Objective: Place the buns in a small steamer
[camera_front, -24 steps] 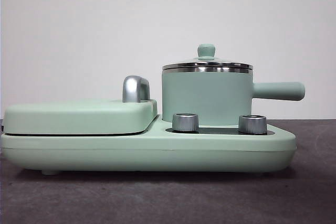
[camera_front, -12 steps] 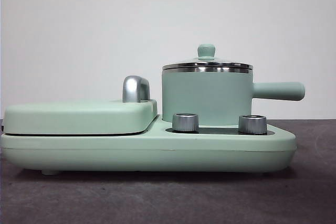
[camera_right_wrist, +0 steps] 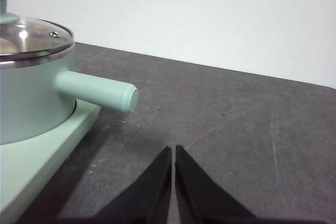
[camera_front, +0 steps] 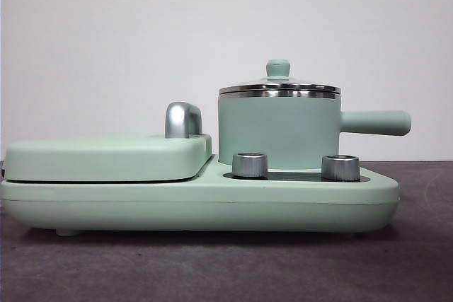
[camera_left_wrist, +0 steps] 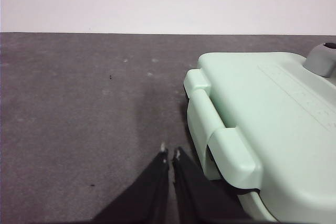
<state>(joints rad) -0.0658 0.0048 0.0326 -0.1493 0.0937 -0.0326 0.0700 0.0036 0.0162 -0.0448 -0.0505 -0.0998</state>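
Nothing moved; both grippers' jaws closed, empty.

Mint green cylindrical steamer pot (camera_front: 279, 132) with steel rim: upright, right of centre in the front view, seated on the matching base. Glass lid (camera_front: 279, 88) closed, green knob on top. Straight green side handle (camera_front: 375, 122) points toward the right edge. Buns not discernible.
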